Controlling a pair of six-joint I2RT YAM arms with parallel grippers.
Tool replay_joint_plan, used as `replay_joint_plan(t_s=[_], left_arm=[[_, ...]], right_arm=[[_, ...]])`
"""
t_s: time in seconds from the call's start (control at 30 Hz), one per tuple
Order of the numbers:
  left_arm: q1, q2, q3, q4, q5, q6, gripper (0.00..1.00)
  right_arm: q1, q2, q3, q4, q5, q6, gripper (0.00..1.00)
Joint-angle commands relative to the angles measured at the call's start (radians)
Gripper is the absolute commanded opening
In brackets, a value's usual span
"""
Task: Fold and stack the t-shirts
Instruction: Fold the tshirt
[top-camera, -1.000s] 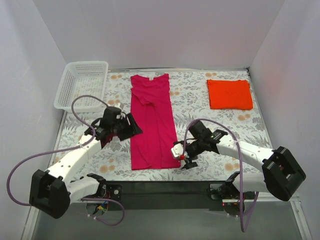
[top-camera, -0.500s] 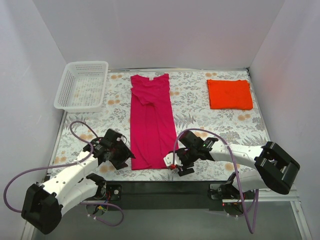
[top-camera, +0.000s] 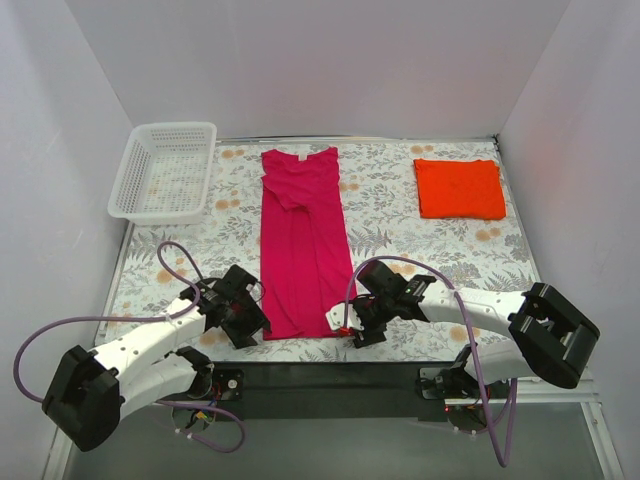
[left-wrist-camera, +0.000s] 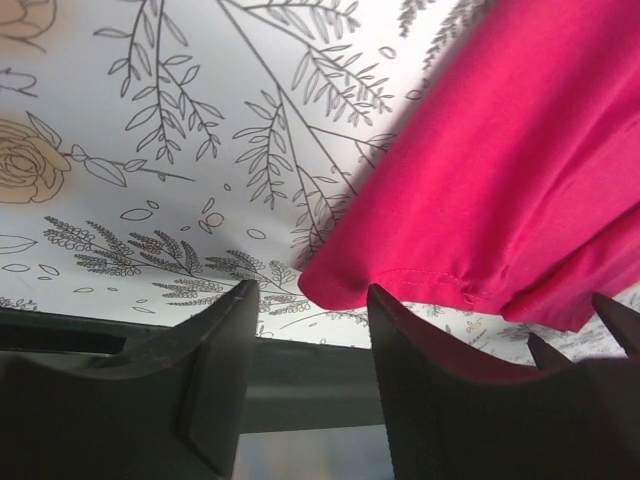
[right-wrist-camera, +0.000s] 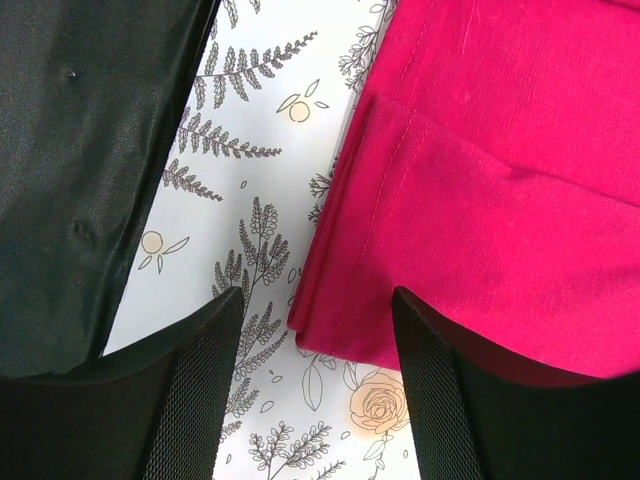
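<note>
Nearest of all, a black strip (top-camera: 330, 375) runs along the front edge of the worktop (top-camera: 400, 210), which is covered in a pale cloth printed with grey ferns and tan roses. The left arm (top-camera: 150, 345) and the right arm (top-camera: 480, 305) both reach low and inward from this edge, wrists bent down close to the surface. Each ends at a near hem corner of the magenta-pink short-sleeved cloth t-shirt (top-camera: 300, 240), whose small white neck label (top-camera: 298, 155) at the far collar is too small to read. The left jaws stand parted, gripping nothing, with the near-left hem corner just past their gap and one jaw over the cloth. The right jaws are likewise spread and unclenched, with the near-right hem corner lying between them on the print. The magenta shirt lies flat, folded lengthwise into a long strip running away from the arms. Farther back on the left sits a white plastic lattice basket (top-camera: 165, 128). At the far right lies the bright orange-red t-shirt (top-camera: 460, 188), folded into a neat rectangle. Plain pale walls (top-camera: 300, 60) close in the back and both sides.
</note>
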Motion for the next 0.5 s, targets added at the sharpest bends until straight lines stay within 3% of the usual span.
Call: replay_joint_plan(t_s=[0.0, 0.13, 0.47], left_arm=[[-0.029, 0.011, -0.012, 0.023, -0.039, -0.077, 0.43], [-0.037, 0.045, -0.028, 0.066, -0.082, -0.105, 0.34], [-0.051, 0.079, -0.080, 0.109, -0.093, -0.120, 0.34]], right_arm=[[-0.001, 0.021, 0.006, 0.008, 0.039, -0.010, 0.56], [-0.001, 0.021, 0.003, 0.008, 0.045, -0.010, 0.52], [-0.009, 0.048, 0.000, 0.013, 0.060, -0.009, 0.39]])
